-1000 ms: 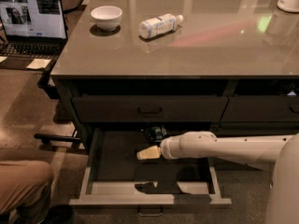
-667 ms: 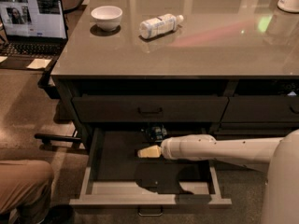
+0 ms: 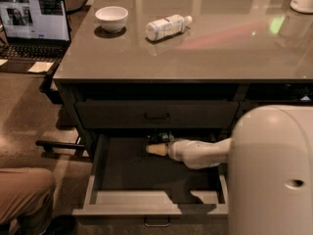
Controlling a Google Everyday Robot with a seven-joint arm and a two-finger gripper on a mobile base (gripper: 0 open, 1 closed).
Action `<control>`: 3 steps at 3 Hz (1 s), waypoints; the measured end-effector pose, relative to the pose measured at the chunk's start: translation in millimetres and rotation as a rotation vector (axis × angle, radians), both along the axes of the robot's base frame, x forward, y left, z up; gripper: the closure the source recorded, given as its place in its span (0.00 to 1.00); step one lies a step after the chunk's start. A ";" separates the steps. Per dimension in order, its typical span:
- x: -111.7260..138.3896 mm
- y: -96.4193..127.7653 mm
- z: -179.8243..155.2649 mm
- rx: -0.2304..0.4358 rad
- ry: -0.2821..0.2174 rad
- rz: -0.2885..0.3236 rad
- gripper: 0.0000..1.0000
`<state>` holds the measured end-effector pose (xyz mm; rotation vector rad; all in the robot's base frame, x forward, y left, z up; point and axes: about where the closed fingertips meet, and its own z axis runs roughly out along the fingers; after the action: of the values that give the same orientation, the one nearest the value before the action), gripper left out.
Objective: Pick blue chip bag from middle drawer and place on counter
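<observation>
The middle drawer (image 3: 102, 199) stands pulled open below the counter (image 3: 195, 53), showing its dark floor and pale grey walls. The blue chip bag (image 3: 162, 136) lies at the back of the drawer, mostly hidden in shadow under the drawer front above. My gripper (image 3: 154, 150) reaches into the drawer from the right on the white arm, its tan tips just in front of and below the bag.
A clear plastic bottle (image 3: 167, 27) lies on the counter beside a white bowl (image 3: 111, 18). An open laptop (image 3: 33, 31) sits at the left. A person's knee (image 3: 24, 192) is at the lower left. The robot's white body (image 3: 271, 175) fills the lower right.
The gripper has pushed further back into the drawer, closer to the chip bag. The robot's white body now fills more of the lower right.
</observation>
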<state>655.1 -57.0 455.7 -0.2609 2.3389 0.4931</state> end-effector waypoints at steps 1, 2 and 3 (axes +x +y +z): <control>21.4 -0.5 -7.9 -0.008 -0.031 -0.047 0.00; 39.3 1.0 -21.4 0.012 -0.037 -0.062 0.00; 56.6 6.7 -28.2 0.033 -0.052 -0.048 0.00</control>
<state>711.7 -50.3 427.5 -0.1990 2.2791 0.4952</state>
